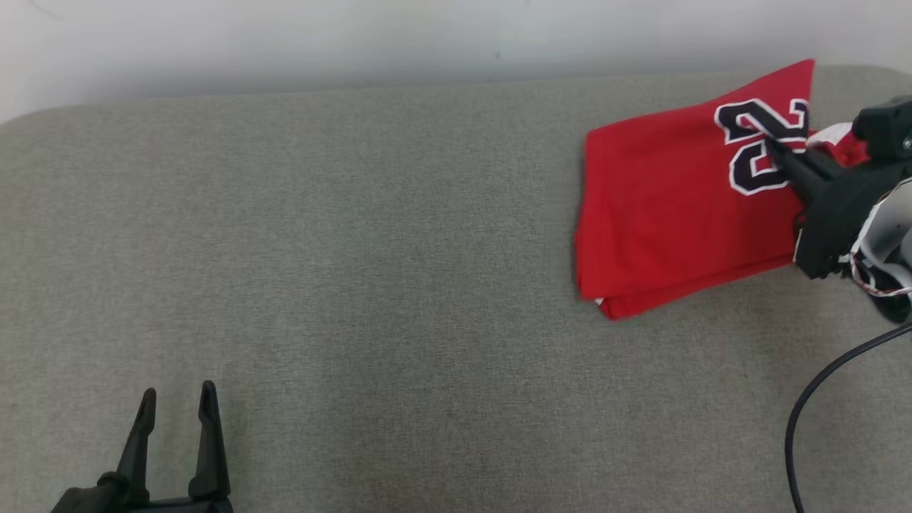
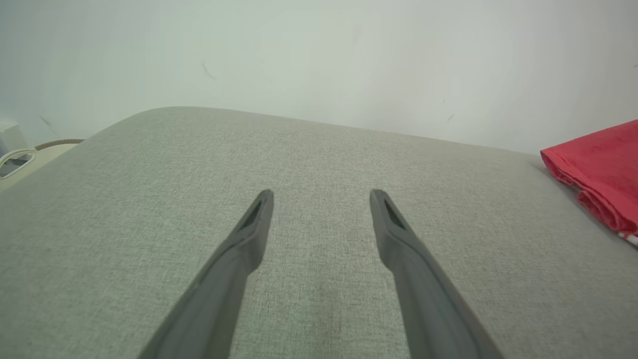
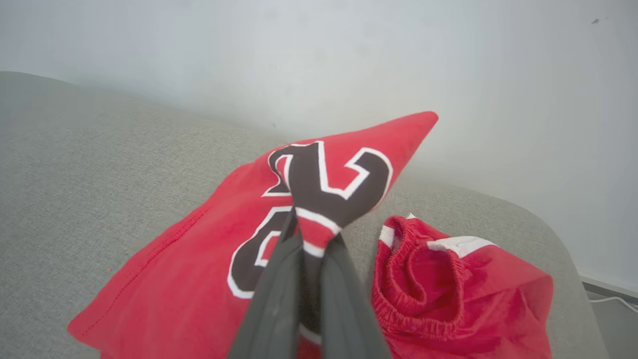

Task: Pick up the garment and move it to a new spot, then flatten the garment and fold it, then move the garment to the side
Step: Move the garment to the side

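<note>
Head view, near edge: the left gripper is seen low at the left over the surface, its two dark fingers spread apart with nothing held between them.
Left wrist view: the same left gripper is shown parted above the weave.
Surface: a padded top is covered in grey-green woven cloth and rounded at its far corners.
Cable: a dark cable is curved over the near right part of the surface.
Garment: the red garment, printed with a black, white-edged number, is laid folded at the far right of the surface, one corner raised toward the wall.
Right gripper: its fingers are pressed together on a pinch of the numbered cloth.
Bunched cloth: red elastic-edged fabric with white trim is heaped just beside the fold; whether it is joined cannot be told.
Wall: a pale, plain wall with a few small marks is met directly behind the far edge.
</note>
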